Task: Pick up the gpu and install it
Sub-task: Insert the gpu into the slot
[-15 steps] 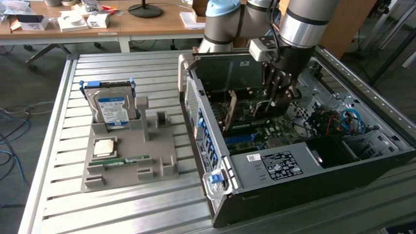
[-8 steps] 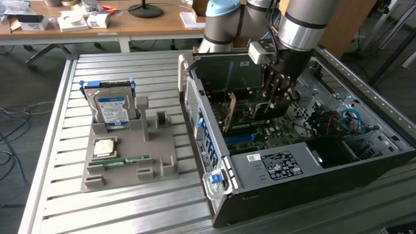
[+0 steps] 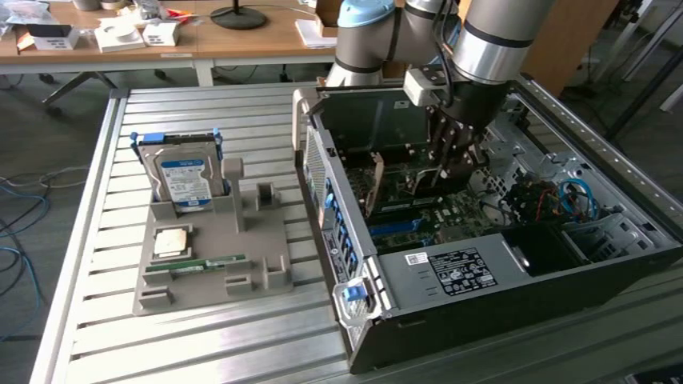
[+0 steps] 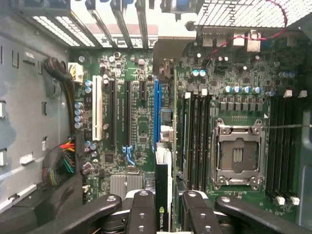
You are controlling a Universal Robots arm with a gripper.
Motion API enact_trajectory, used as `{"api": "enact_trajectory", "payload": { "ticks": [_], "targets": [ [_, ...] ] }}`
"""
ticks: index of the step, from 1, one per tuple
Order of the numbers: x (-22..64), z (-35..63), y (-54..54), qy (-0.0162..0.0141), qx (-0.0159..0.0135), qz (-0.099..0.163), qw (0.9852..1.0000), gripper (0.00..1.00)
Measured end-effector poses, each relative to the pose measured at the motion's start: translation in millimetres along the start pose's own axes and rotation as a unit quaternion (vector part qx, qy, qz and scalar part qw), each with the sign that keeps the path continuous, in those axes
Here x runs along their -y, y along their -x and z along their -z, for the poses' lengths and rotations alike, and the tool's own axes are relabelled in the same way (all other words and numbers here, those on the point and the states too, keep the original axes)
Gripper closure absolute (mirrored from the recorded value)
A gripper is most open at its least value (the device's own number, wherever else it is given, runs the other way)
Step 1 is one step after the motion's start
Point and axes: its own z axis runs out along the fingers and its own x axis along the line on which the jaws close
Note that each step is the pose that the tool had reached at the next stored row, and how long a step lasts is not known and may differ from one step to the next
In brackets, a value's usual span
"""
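Arm (image 3: 491, 40) deep in the open case (image 3: 449, 272), gripper (image 4: 164, 204) clamped on the gpu (image 4: 162, 180).
In the wrist view the fingers (image 4: 141, 209) press both faces of the card, which stands edge-on in line with the blue slot (image 4: 157, 112) on the motherboard (image 4: 136, 122), between the black slots and the memory slots beside the socket (image 4: 239, 156). Whether it is seated in the slot I cannot tell. On the table (image 3: 160, 344), towards the exterior view's left of the case, a grey holder (image 3: 251, 248) carries the hard drive (image 3: 184, 180) upright and the memory stick (image 3: 197, 264) lying flat.
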Motion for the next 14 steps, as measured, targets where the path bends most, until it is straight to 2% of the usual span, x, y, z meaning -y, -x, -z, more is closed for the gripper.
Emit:
{"api": "enact_trajectory", "payload": {
  "ticks": [2, 4, 6, 9, 14],
  "targets": [
    [-3.8, 0.1, -0.1, -0.0021, 0.0007, 0.0, 1.0, 0.74],
    [-4.8, 0.0, -0.4, -0.0035, 0.0033, 0.0, 1.0, 0.74],
    [-4.8, 0.0, -1.2, -0.0044, 0.0082, 0.0, 1.0, 0.74],
    [-4.9, 0.0, -2.3, -0.0047, 0.0175, 0.0, 0.9998, 0.74],
    [-4.8, 0.0, -5.4, -0.0042, 0.0177, -0.003, 0.9998, 0.74]
  ]
}}
